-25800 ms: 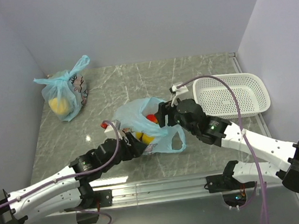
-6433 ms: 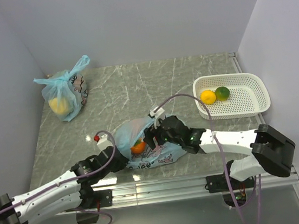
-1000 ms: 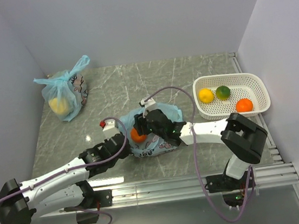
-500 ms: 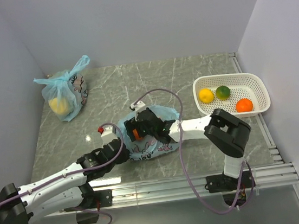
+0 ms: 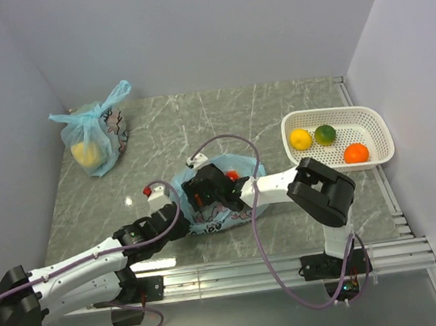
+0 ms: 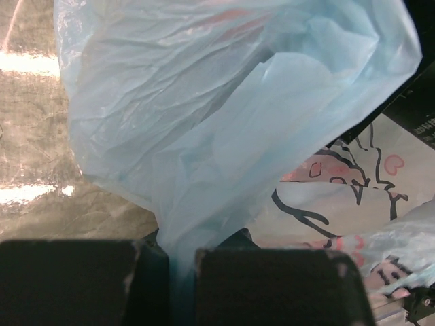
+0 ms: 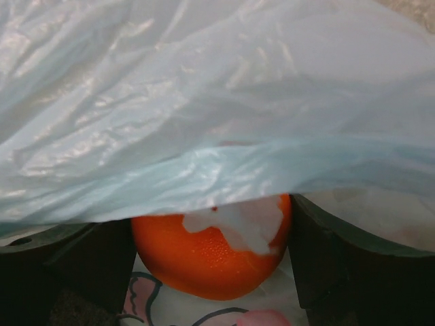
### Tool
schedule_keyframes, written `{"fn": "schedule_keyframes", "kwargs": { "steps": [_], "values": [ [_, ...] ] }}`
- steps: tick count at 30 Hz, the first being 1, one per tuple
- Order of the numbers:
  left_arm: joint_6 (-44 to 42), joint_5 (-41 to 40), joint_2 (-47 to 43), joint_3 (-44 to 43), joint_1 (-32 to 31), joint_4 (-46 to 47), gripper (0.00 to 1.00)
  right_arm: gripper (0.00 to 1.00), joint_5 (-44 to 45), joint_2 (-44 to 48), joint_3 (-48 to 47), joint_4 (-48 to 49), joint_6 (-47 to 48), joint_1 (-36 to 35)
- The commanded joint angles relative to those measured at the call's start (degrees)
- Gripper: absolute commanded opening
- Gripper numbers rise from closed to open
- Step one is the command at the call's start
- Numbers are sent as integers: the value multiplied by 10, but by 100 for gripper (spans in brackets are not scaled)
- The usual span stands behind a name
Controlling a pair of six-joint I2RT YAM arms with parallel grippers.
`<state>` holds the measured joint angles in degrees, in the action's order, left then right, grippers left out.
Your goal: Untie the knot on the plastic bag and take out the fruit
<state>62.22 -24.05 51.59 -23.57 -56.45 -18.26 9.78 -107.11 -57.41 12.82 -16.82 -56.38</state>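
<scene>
The light-blue plastic bag (image 5: 223, 216) lies slumped near the table's front, its cartoon print facing up. No knot shows on it. My left gripper (image 5: 179, 219) is shut on a pinch of the bag's film (image 6: 224, 115), which runs down between its jaws (image 6: 182, 257). My right gripper (image 5: 200, 194) is reached inside the bag under the film (image 7: 204, 102). An orange fruit (image 7: 204, 261) sits between its two fingers, touching both. A red patch (image 5: 233, 175) shows through the bag behind the right wrist.
A white basket (image 5: 376, 156) at the right holds a yellow fruit (image 5: 300, 138), a green fruit (image 5: 325, 135) and an orange fruit (image 5: 355, 152). A second blue bag (image 5: 95, 134) with a yellow lump stands knotted at the far left.
My right gripper has slid left, deeper into the bag, and the orange fruit seen from above is now mostly covered. The left gripper keeps its pinch on the film.
</scene>
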Motion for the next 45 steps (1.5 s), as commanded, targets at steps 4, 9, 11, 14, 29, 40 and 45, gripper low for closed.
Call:
{"fn": "schedule_keyframes", "kwargs": {
  "steps": [4,9,11,14,29,40,45],
  "values": [
    [-2,-19,-7,-15,-2,3,1,31,7,81,28,12,9,-4],
    [-16,-58,-5,-45,-2,-29,1,13,-20,165,48,-17,28,-3],
    [-26,-80,0,-57,-2,-48,1,10,-31,188,49,-44,39,-4],
    [-41,-104,10,-79,-2,-63,1,8,-40,243,57,-62,55,-4],
    [-58,-128,1,-100,0,-79,1,9,79,439,79,-98,15,277],
    [-68,-145,-32,-105,0,-101,0,33,143,314,86,-141,-145,527],
    [-68,-154,-47,-102,0,-107,1,99,157,284,74,-175,-161,549]
  ]
}}
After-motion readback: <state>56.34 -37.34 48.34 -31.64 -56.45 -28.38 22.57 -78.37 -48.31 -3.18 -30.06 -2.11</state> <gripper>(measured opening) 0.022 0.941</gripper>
